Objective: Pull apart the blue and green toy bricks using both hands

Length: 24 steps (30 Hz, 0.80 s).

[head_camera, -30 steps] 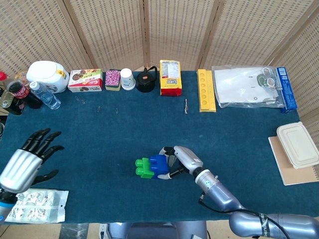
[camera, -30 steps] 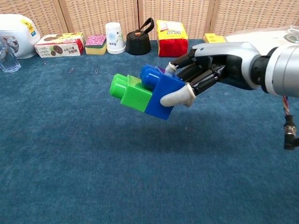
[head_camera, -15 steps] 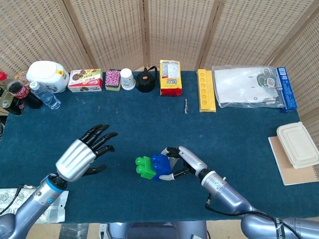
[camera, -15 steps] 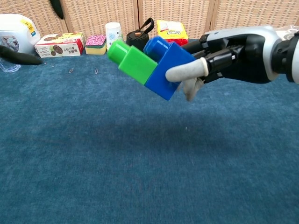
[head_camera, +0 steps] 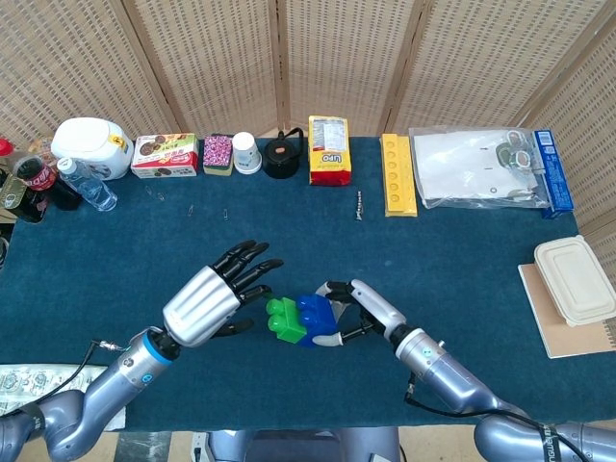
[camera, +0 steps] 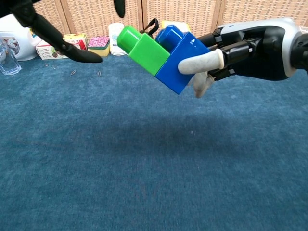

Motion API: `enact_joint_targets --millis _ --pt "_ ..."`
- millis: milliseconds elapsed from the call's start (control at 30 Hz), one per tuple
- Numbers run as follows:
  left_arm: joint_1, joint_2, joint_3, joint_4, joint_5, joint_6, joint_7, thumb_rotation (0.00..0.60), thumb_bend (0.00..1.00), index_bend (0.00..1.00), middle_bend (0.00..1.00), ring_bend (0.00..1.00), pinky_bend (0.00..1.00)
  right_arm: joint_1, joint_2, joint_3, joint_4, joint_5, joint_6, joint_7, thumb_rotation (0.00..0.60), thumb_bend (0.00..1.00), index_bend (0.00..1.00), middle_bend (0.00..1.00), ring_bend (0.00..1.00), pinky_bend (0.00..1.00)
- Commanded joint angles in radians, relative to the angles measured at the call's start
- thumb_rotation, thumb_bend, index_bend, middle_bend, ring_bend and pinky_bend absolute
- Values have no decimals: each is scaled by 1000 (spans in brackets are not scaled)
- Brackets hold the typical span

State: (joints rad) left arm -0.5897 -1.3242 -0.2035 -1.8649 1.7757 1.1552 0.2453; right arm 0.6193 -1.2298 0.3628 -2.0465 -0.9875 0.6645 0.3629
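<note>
The blue brick [head_camera: 317, 316] and the green brick [head_camera: 283, 320] are joined and held above the table. My right hand [head_camera: 364, 310] grips the blue brick [camera: 184, 58], thumb across its front face; the green brick [camera: 143, 46] sticks out to the left, tilted upward. My left hand [head_camera: 214, 297] hovers just left of the green brick with its fingers spread, holding nothing and not touching it. In the chest view only the dark fingers [camera: 57, 41] of the left hand show at the upper left.
Along the far edge stand a white jar [head_camera: 91, 146], snack box [head_camera: 165, 155], paper cup [head_camera: 246, 152], black kettle [head_camera: 283, 156], yellow packet [head_camera: 329, 150] and yellow tray [head_camera: 397, 174]. Bottles [head_camera: 46, 181] stand far left, a plastic bag [head_camera: 476, 166] and food container [head_camera: 576, 279] right.
My left hand has swung in from the table's left edge to just beside the green brick. My right hand has raised and tilted the joined bricks.
</note>
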Motion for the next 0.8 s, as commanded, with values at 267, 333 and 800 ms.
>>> enact_joint_targets --millis 267,333,800 --pt "-67 -53 -17 1 -61 -65 47 600 184 462 214 73 129 0 18 -2 -11 -28 4 43 500 130 547 561 573 416" --pt "-78 -61 -17 2 -72 -73 52 600 189 463 214 73 129 0 23 -3 -13 -35 7 49 503 130 547 561 573 416" --pt "-106 -105 15 36 -67 -53 59 600 232 616 214 73 129 4 18 -24 7 -56 15 94 504 130 553 561 573 416"
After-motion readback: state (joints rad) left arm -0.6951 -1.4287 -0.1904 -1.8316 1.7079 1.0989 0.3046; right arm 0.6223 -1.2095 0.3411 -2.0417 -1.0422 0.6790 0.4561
